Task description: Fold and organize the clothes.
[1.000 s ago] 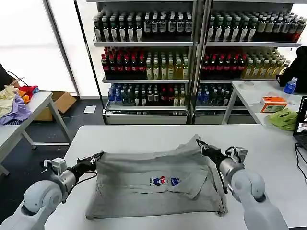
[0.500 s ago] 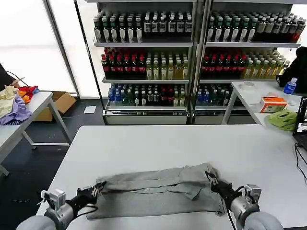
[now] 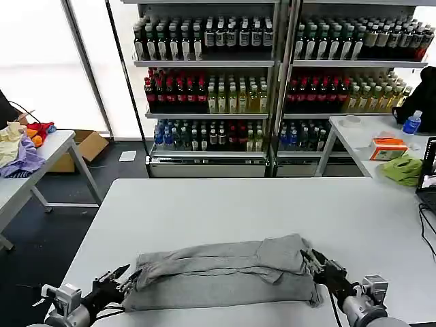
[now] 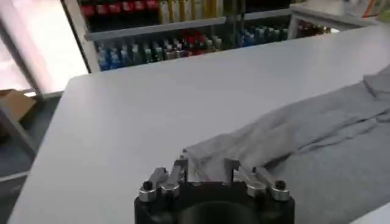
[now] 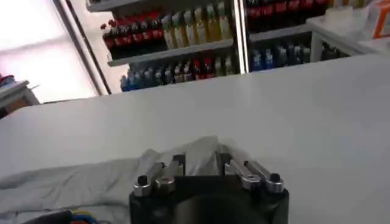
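The left gripper (image 3: 126,274) sits at the left end of the light grey cotton shirt (image 3: 221,272), its fingers spread apart with cloth between them. The folded shirt lies on the white table (image 3: 225,204) near the front edge, stretched long from left to right. The right gripper (image 3: 310,257) is spread at the shirt's right end.

White table (image 3: 225,204) fills only the lower half of my head view — flat, matte, plain top. One item on it that I can see: grey shirt (image 3: 221,271), folded into long band across near edge, running from my left side to my right. Upper layer rumpled, lower layer flatter beneath. Shirt's left end sits close to table's left edge; far half of tabletop behind it is bare — from left wrist, same (image 4: 152,103).
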{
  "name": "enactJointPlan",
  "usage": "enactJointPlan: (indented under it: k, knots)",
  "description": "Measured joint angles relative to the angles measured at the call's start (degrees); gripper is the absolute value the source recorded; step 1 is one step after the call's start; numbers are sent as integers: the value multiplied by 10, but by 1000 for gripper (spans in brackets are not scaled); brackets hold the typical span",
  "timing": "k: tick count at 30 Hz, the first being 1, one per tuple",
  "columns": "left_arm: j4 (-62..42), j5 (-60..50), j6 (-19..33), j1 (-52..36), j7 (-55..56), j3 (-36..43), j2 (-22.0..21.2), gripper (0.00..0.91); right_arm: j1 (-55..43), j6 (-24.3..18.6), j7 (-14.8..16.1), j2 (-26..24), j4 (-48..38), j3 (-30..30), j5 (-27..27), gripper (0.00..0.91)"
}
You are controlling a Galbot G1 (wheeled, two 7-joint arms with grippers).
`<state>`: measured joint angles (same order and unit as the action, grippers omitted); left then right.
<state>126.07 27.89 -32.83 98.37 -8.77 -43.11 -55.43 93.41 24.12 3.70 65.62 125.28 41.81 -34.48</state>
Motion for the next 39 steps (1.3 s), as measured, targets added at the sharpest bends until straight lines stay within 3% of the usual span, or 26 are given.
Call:
enactJointPlan:
  k: [5,12,23,25,26,28,36,39]
  knots:
    - [13,11,16,1,36,2,-22,907,23,-60,31,10,-5,8,29,907]
    - [18,3,68,-11,124,67,-75,907,47,-139,58,20,-19,10,56,907]
    - [-22,-24,114,-30,225,165,-142,897,68,-199,73,20,-30,16,66,907]
    - [-31,-28,120,-35,237,172,-151,766,71,-205,73,20,-30,16,66,907]
    - [-34,-29,121,-35,243,175,-154,625,72,-207,74,20,-31,16,66,907]
    - [-38,-33,123,-36,253,180,-162,453,74,-212,75,21,-32,17,65,907]
    - [-47,-50,133,-24,276,194,-188,71,77,-222,78,21,-31,19,60,907]
    - [-46,-55,137,-17,281,195,-196,10,81,-225,78,21,-30,21,57,907]
